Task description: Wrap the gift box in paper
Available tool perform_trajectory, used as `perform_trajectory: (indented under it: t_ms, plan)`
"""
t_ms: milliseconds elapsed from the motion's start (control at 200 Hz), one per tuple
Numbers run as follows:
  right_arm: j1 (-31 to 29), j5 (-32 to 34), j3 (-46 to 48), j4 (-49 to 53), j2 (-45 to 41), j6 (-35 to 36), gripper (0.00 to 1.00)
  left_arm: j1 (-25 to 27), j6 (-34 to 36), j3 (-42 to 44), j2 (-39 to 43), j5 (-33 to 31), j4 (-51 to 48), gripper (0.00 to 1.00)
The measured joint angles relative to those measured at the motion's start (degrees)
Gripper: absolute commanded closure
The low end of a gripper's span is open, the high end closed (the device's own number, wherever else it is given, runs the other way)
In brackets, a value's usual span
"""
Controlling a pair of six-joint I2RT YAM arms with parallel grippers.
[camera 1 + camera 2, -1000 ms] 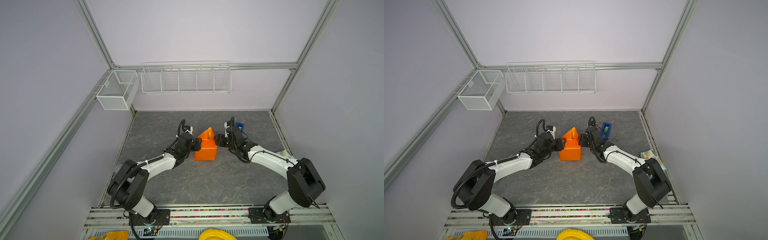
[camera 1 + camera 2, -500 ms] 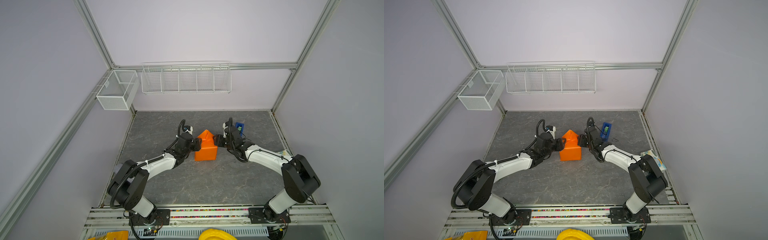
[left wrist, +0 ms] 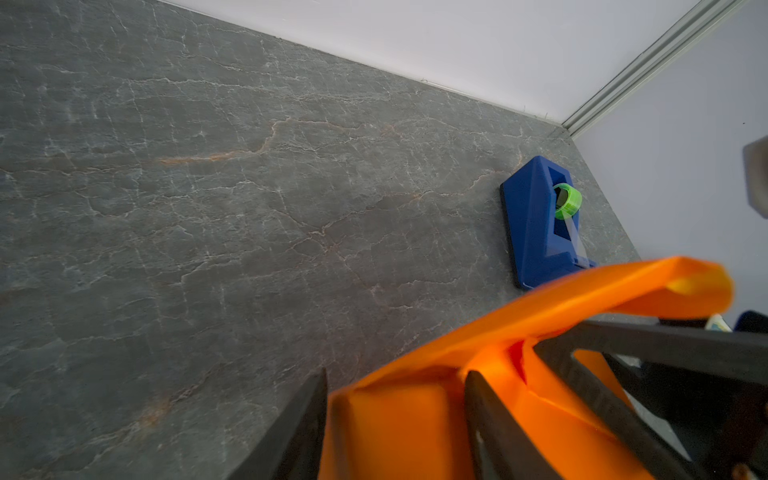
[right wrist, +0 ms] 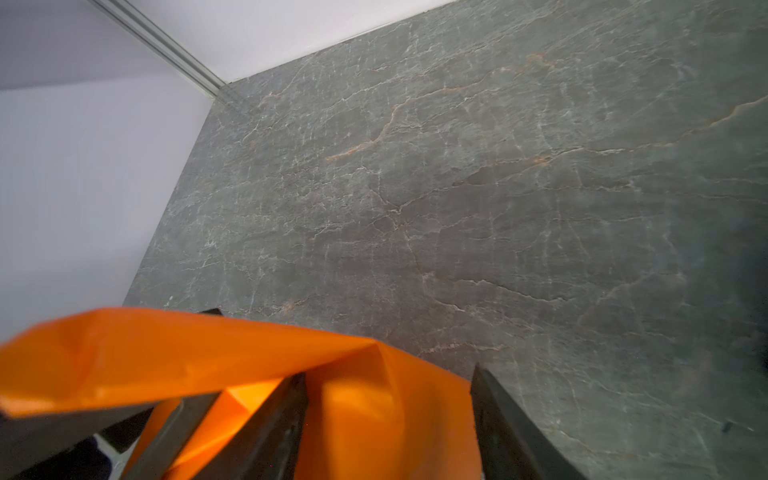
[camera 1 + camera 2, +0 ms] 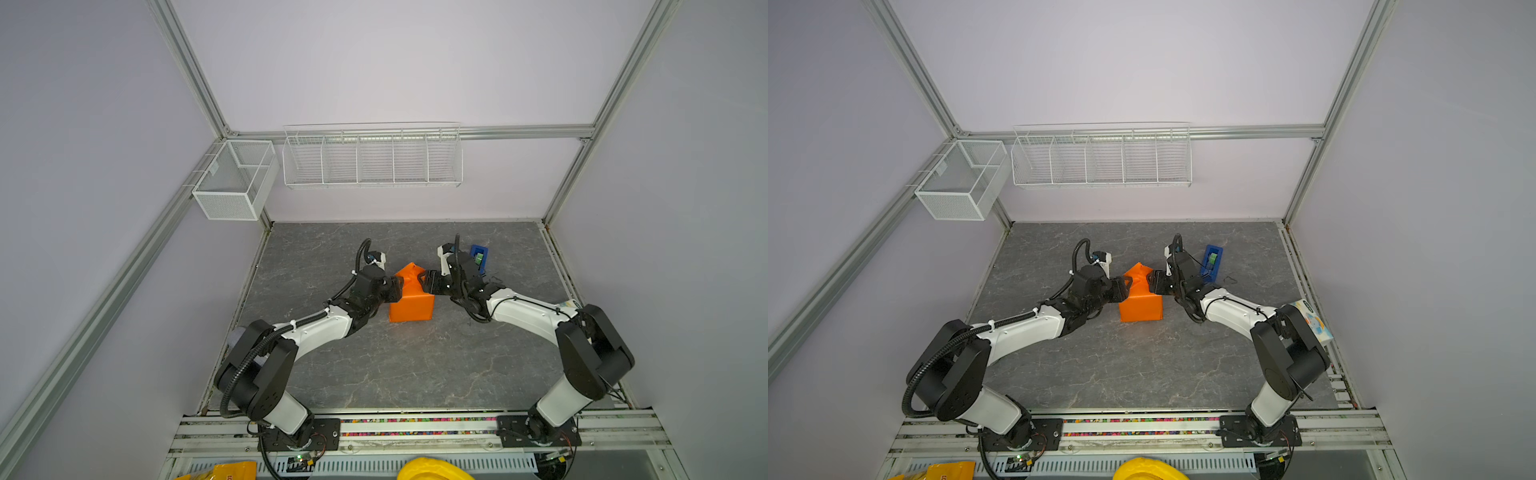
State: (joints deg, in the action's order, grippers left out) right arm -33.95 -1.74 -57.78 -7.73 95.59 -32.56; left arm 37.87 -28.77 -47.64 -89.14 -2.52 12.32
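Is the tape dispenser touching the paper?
No, in a top view the dispenser sits apart from the paper, with the right arm between them.

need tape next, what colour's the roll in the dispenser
Green roll, clearest in left wrist view.

My top views look down from six o'clock; both wrist cameras share a close look at the creased orange paper sheet (image 3: 395, 428).
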Motion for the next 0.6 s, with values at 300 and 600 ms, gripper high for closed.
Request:
perform_trajectory:
  t_ms: [300, 600]
  plan:
    - [0.17, -4.09, -0.61, -0.83, 1.09, 0.46, 0.31, -0.04, 0.11, 0.0, 0.0, 0.02, -0.17, 0.47]
    - [0.15, -3.91, 0.59, -1.25, 0.22, 0.98, 0.29, -0.04, 0.17, 0.0, 0.22, 0.48, -0.44, 0.47]
